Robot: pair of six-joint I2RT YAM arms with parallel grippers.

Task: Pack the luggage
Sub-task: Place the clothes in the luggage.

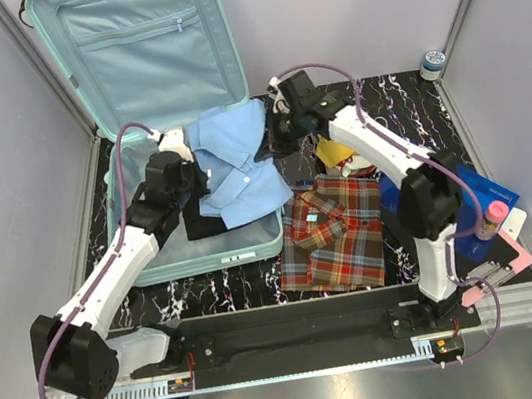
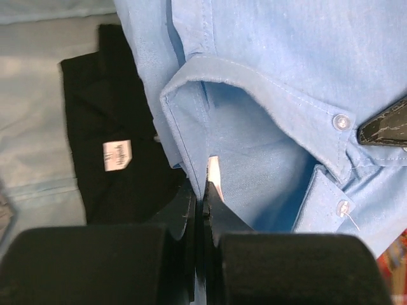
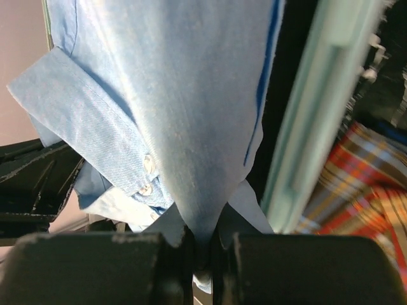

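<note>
**Both grippers pinching a shirt over the open suitcase**

The suitcase (image 1: 205,261) is lying open on the left side of the table (image 1: 215,291), with its lid standing up behind it. A black garment (image 1: 205,225) is resting inside the suitcase. A blue shirt (image 1: 238,168) is draping across the suitcase's right half and rim. The left gripper (image 2: 205,198) is clamping the shirt's edge over the suitcase's middle. The right gripper (image 3: 202,240) is pinching a fold by the suitcase's right rim. A plaid shirt (image 1: 335,234) is lying just right of the suitcase, and a blue box (image 1: 485,193) is sitting well to the right.
</note>
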